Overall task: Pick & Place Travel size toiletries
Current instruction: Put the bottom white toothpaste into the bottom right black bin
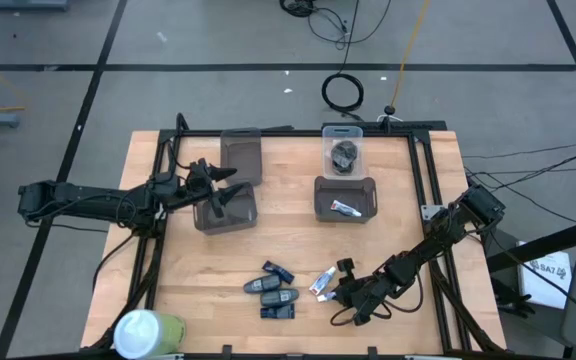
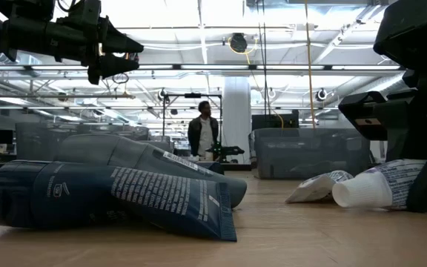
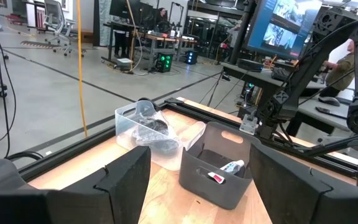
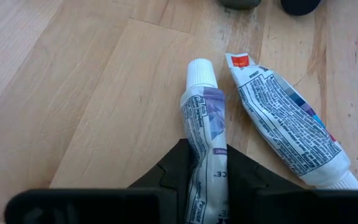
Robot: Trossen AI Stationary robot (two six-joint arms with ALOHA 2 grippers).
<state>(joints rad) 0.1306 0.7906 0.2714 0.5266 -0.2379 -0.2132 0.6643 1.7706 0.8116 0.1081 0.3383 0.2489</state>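
Looking down, high view: right hand [image 1: 351, 290] low at tabletop [image 1: 298, 240] front edge, nose on white tubes [image 1: 323, 282], dark oblong toiletries [image 1: 273, 290] just beyond. Left hand [image 1: 220, 190] hovers over grey bin [image 1: 226, 212], well apart.

Low view: capped tube [image 2: 373, 187] lies flat against right hand.

Left wrist view: fingers [image 3: 126, 180] spread wide, nothing between.

Right wrist view: fingers pinching tube [image 4: 205, 134], long axis running straight out from hand, cap away; second tube [image 4: 286, 132] just beside, angled off.
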